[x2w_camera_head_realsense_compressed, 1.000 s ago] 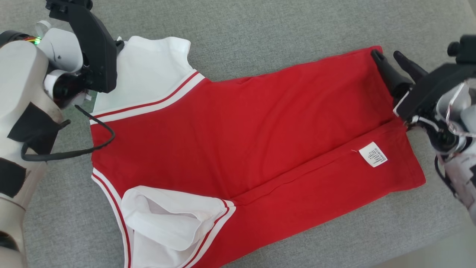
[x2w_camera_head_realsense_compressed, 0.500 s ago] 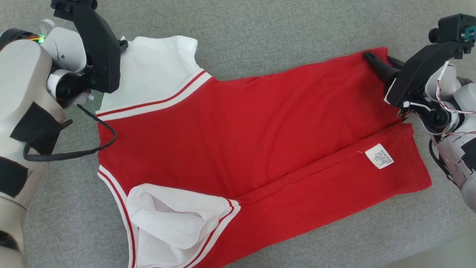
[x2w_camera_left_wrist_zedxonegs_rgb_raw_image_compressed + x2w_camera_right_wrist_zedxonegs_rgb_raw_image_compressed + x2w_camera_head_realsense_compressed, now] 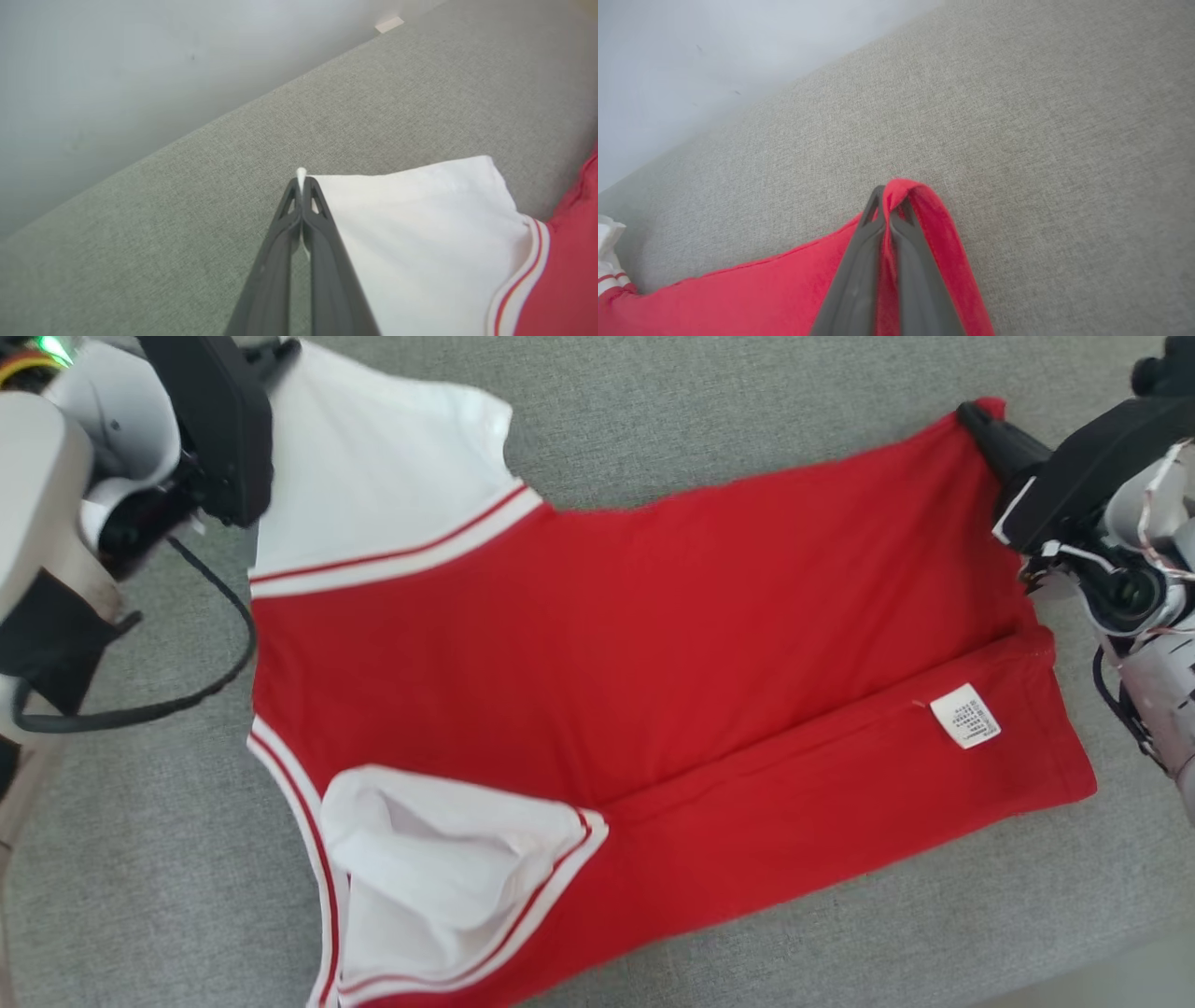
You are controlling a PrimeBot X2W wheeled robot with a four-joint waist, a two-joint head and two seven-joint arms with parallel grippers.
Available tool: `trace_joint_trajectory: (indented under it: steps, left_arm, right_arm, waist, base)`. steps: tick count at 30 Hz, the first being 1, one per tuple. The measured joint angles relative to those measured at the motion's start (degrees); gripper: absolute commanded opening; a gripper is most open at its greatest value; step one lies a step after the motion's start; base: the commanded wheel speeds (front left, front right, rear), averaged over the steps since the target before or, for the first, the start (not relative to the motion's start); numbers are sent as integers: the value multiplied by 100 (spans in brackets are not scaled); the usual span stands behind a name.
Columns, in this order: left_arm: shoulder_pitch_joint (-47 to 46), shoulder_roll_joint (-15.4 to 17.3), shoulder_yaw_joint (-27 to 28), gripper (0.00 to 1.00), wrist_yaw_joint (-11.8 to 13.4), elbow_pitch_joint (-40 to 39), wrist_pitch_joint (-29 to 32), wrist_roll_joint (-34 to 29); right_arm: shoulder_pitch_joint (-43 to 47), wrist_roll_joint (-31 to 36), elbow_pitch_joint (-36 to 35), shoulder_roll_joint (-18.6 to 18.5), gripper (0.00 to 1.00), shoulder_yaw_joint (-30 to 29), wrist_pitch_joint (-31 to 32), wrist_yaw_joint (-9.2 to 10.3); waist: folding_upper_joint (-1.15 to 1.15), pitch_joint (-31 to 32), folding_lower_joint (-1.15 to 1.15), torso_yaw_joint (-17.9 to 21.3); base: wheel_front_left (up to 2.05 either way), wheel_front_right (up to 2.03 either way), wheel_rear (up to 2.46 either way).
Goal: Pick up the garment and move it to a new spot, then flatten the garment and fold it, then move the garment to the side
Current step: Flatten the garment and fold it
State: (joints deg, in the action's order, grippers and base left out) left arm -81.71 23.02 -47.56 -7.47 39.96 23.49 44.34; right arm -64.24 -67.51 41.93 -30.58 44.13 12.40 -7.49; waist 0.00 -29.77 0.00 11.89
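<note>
Head view, red garment point(image 3: 635, 663) with white sleeves spread on grey fabric cushion point(image 3: 747, 420), left gripper point(image 3: 301, 183) clamped on its far white sleeve corner, right gripper point(image 3: 888, 200) pinching its far red hem corner, white care label point(image 3: 966, 716) near the hem

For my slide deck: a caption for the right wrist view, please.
Right gripper shut on a corner of the red garment, grey upholstery behind.

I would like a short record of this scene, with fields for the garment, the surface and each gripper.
garment: red, white sleeves, spread out, label showing
surface: grey cushion
left gripper: shut on a corner of a white sleeve
right gripper: shut on a corner of the red hem
</note>
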Motion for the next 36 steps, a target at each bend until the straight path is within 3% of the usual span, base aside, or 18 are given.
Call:
trace_joint_trajectory:
  steps: [8,15,23,28,36]
  left_arm:
    - [-250,8,-159,0,0,-55,-864,-15]
    - [-208,30,-314,0,0,-229,-1092,304]
    - [531,634,-475,0,20,-1679,-1356,626]
    - [1331,1146,-368,0,449,-2964,-1338,932]
    - [2469,1791,-216,0,1412,-4969,-1195,1350]
  right_arm:
    - [-92,-709,-126,-299,0,-227,-133,0]
    - [37,-1243,-271,-650,0,-335,52,0]
    - [671,-1684,-619,-1053,0,-269,267,1]
    - [1084,-1857,-1006,-1344,0,-259,321,1]
    - [1691,-2156,-1544,-1768,0,-359,237,1]
  waist:
    - [0,-35,0,-183]
    - [0,-5,0,-378]
    - [0,191,0,-583]
    - [0,319,-1,-729]
    - [0,466,-1,-865]
  base:
    - [0,0,0]
    - [0,0,0]
    - [0,0,0]
    - [0,0,0]
    - [0,0,0]
